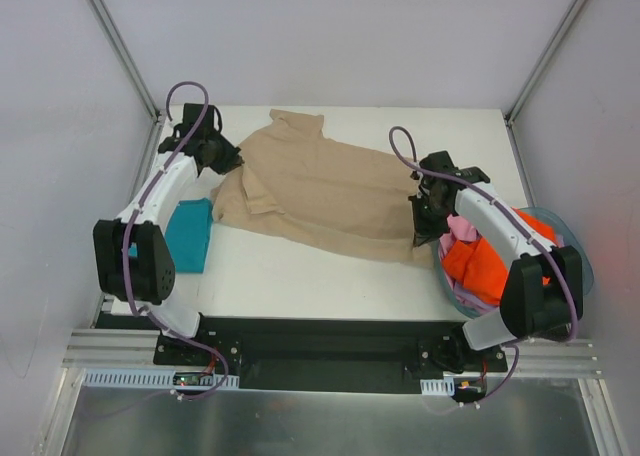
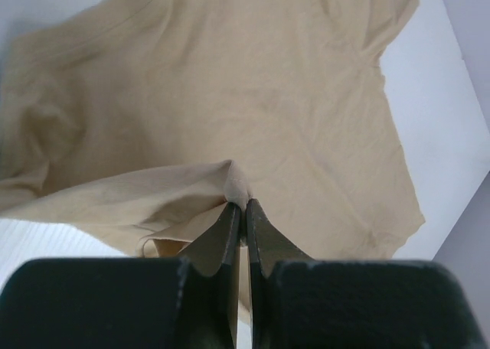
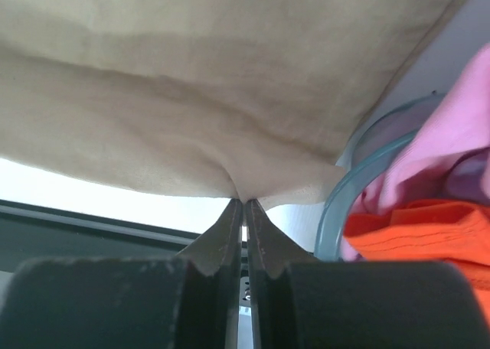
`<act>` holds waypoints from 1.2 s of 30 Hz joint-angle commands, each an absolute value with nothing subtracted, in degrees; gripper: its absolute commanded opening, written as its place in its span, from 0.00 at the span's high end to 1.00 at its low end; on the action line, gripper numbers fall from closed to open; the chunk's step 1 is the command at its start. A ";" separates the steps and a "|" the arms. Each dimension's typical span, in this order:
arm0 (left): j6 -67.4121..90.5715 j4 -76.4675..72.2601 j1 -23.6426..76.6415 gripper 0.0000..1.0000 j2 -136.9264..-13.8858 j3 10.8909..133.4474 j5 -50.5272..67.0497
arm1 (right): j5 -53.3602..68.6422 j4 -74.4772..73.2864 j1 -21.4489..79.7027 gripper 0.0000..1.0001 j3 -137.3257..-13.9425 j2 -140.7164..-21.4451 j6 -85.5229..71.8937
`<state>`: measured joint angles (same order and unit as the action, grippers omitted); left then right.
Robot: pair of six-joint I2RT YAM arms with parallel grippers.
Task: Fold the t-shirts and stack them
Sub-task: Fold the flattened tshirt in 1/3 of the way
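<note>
A large tan t-shirt (image 1: 315, 191) lies spread across the back middle of the table, also filling the left wrist view (image 2: 230, 96) and the right wrist view (image 3: 191, 81). My left gripper (image 1: 222, 161) is shut on a pinch of its left edge (image 2: 236, 182). At the shirt's right hem, my right gripper (image 1: 423, 226) is shut on the cloth (image 3: 243, 198). A folded teal t-shirt (image 1: 190, 234) rests at the left. Orange (image 1: 490, 261) and pink (image 1: 462, 286) t-shirts lie in the basket.
A round blue-grey basket (image 1: 583, 266) stands at the table's right edge, its rim (image 3: 348, 188) close beside the right fingers. White walls and metal frame posts enclose the table. A black rail runs along the near edge.
</note>
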<state>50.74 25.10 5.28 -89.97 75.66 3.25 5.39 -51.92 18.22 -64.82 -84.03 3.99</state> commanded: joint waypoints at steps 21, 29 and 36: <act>40.96 23.64 6.68 0.79 -122.86 109.42 13.53 | -2.78 -53.61 13.10 0.85 -79.10 -99.31 2.82; 38.59 23.64 6.59 0.01 -119.89 107.76 14.77 | -0.88 -52.56 13.45 0.41 -80.34 -97.92 2.90; 38.85 23.64 6.15 0.01 -110.05 96.61 14.59 | 1.76 -50.63 16.96 0.01 -79.98 -95.10 4.48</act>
<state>39.72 23.73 6.39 -118.93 101.49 13.52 0.78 -51.40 14.20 -78.78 -99.46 3.31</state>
